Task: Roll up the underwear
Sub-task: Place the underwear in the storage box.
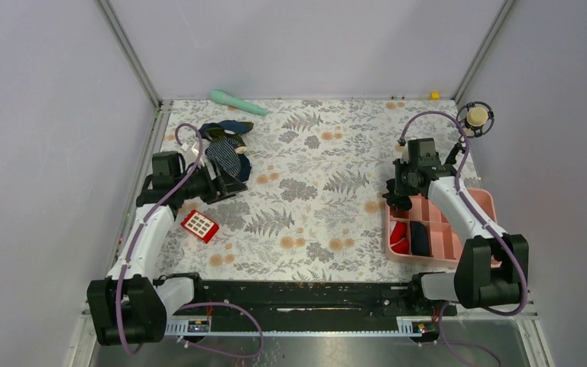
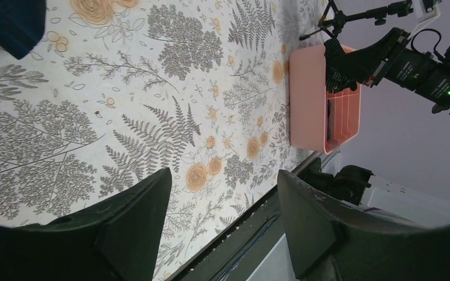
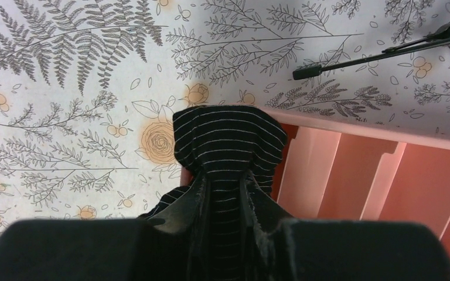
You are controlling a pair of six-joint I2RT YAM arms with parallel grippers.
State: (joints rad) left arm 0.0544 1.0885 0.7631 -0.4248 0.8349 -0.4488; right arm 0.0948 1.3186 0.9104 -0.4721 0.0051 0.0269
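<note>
My right gripper (image 1: 397,200) (image 3: 222,175) is shut on a bunched black cloth with thin white stripes (image 3: 228,137). It holds the cloth over the far-left corner of the pink organizer tray (image 1: 489,200) (image 3: 357,175). I cannot make out the plain black underwear in any view. My left gripper (image 1: 233,186) (image 2: 222,178) hovers open and empty over the floral tablecloth, just below a pile of navy and striped garments (image 1: 225,149). A corner of navy fabric (image 2: 9,23) shows in the left wrist view.
The tray holds a red cloth roll (image 1: 399,235) and a dark roll (image 1: 420,238). A red keypad (image 1: 200,225) lies near the left arm. A teal handle-shaped object (image 1: 237,102) lies at the back. A small stand with a round head (image 1: 476,116) is at the back right.
</note>
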